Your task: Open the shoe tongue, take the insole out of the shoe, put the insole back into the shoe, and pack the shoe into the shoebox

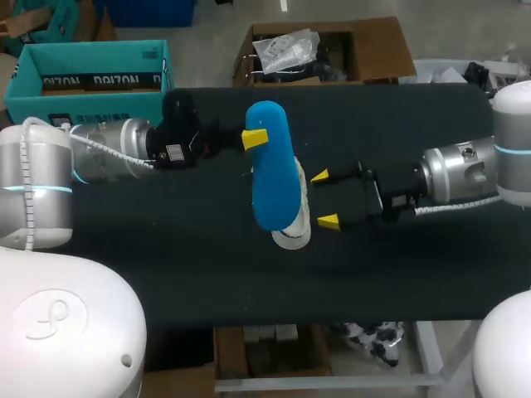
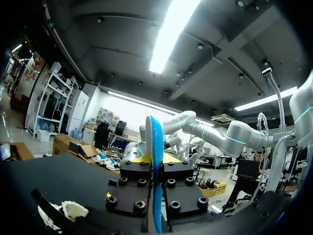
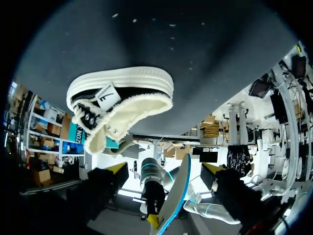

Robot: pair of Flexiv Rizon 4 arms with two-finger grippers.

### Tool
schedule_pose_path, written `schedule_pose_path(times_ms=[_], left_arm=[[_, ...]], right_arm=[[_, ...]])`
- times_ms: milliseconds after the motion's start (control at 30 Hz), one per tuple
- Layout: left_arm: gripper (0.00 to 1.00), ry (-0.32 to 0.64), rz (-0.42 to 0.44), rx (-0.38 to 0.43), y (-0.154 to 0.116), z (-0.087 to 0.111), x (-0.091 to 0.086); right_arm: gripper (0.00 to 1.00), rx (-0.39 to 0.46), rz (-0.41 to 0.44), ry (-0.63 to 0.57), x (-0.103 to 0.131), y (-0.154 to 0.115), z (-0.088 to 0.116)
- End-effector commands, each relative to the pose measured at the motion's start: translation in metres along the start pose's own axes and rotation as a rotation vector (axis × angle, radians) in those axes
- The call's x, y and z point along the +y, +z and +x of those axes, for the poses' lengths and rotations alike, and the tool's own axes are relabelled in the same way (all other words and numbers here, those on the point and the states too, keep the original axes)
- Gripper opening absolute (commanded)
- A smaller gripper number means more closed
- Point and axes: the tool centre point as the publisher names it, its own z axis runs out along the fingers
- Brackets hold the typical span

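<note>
Dark table (image 1: 166, 265) spans the frame. Just below centre lies the shoe (image 1: 292, 235), white sole showing, mostly hidden under the blue insole (image 1: 272, 166). Just right of it sits the right gripper (image 1: 324, 198), fingers apart, holding nothing. The insole is held over the shoe, its edge clamped by the left gripper (image 1: 255, 139), which comes in from centre left. Teal shoebox (image 1: 91, 79) stands open at upper left, behind the left arm.
</note>
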Motion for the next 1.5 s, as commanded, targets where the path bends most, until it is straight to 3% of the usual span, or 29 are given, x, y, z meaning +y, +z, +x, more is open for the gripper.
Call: schedule_pose_path(times_ms=[33,300,500,567,600,633,700,800,867,900,1167,1200,1233,1267,1300,1500], left_arm=[[0.0,0.089,0.034,0.042,0.004,-0.008,0.01],[0.0,0.287,0.028,0.062,0.012,-0.012,0.025],[0.0,0.329,0.076,0.086,0.014,-0.021,0.036],[0.0,0.337,0.082,0.089,0.015,-0.02,0.04],[0.0,0.339,0.086,0.091,0.015,-0.02,0.041],[0.0,0.349,0.089,0.091,0.016,-0.021,0.043],[0.0,0.353,0.091,0.094,0.016,-0.021,0.044],[0.0,0.36,0.088,0.098,0.018,-0.022,0.048],[0.0,0.361,0.089,0.098,0.018,-0.022,0.048],[0.0,0.36,0.089,0.098,0.018,-0.022,0.048],[0.0,0.339,0.076,0.103,0.016,-0.024,0.05],[0.1,0.338,0.069,0.106,0.015,-0.024,0.05],[0.4,0.338,0.069,0.106,0.014,-0.024,0.049],[0.59,0.338,0.066,0.109,0.013,-0.024,0.049],[0.97,0.338,0.058,0.114,0.012,-0.024,0.048],[1.0,0.315,-0.005,0.218,0.0,-0.023,0.04]], right_arm=[[1.0,-0.011,0.004,0.004,0.001,0.001,0.005],[1.0,-0.018,0.015,0.023,0.0,0.006,0.01],[1.0,-0.021,0.024,0.026,-0.001,0.009,0.013],[0.95,-0.017,0.035,0.016,-0.001,0.01,0.013],[0.9,-0.018,0.035,0.016,-0.001,0.01,0.013],[0.73,-0.015,0.034,0.015,-0.001,0.01,0.013],[0.49,-0.011,0.036,0.012,-0.002,0.011,0.014],[0.35,-0.008,0.042,0.01,-0.001,0.013,0.014],[0.05,-0.006,0.044,0.01,-0.001,0.014,0.014],[0.0,-0.003,0.045,0.01,-0.001,0.014,0.014],[0.0,-0.005,0.05,-0.007,0.0,0.014,0.015],[0.0,-0.005,0.054,-0.012,0.001,0.014,0.015],[0.0,-0.005,0.054,-0.016,0.001,0.013,0.015],[0.0,-0.007,0.055,-0.021,0.001,0.013,0.015],[0.0,-0.009,0.057,-0.027,0.001,0.013,0.015],[0.0,-0.028,0.073,-0.085,-0.004,0.012,0.013]])
